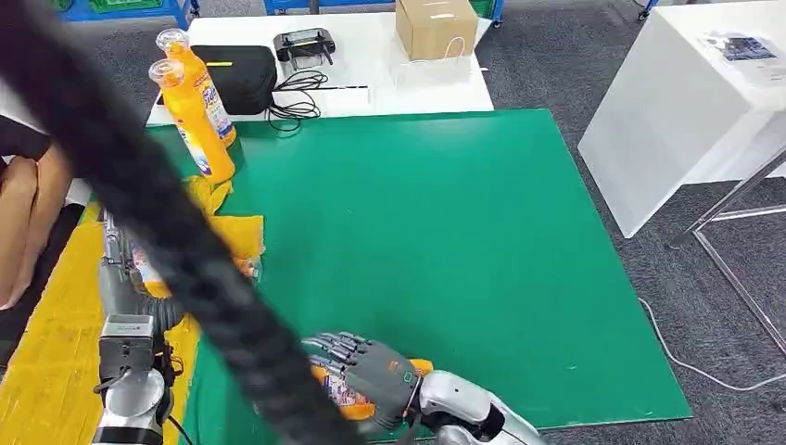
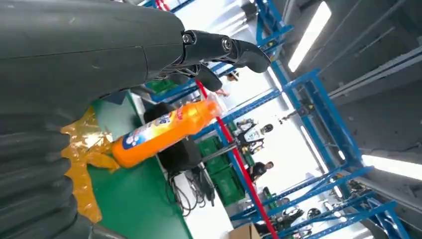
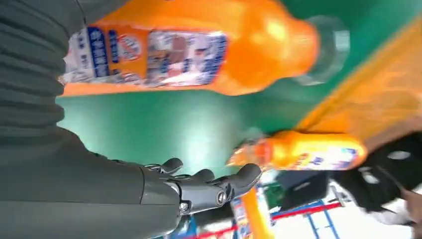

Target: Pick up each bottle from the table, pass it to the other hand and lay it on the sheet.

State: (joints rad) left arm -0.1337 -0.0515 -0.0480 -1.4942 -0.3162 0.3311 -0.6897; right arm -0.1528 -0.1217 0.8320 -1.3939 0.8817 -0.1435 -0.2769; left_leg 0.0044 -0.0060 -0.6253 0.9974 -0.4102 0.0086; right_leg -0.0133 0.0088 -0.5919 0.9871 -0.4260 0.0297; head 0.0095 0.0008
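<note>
Two orange bottles (image 1: 196, 125) stand together at the far left of the green mat (image 1: 445, 260); one of these standing bottles (image 2: 164, 132) shows past my left hand (image 2: 99, 55), which is open and holds nothing. Another orange bottle (image 1: 341, 389) lies at the mat's near edge under my right hand (image 1: 366, 369). In the right wrist view this bottle (image 3: 189, 50) sits by the palm while the fingers (image 3: 214, 183) stretch out away from it, with green mat between. The yellow sheet (image 1: 46, 362) lies to the left, and what looks like one more bottle (image 1: 145, 266) lies on it.
A thick black cable (image 1: 167, 232) crosses the head view and passes to the right of my left hand there. A black bag (image 1: 243, 74), a controller (image 1: 304, 43) and a cardboard box (image 1: 434, 26) sit on the white table behind. A white cabinet (image 1: 686, 111) stands right; a person's arm (image 1: 28, 213) is at left.
</note>
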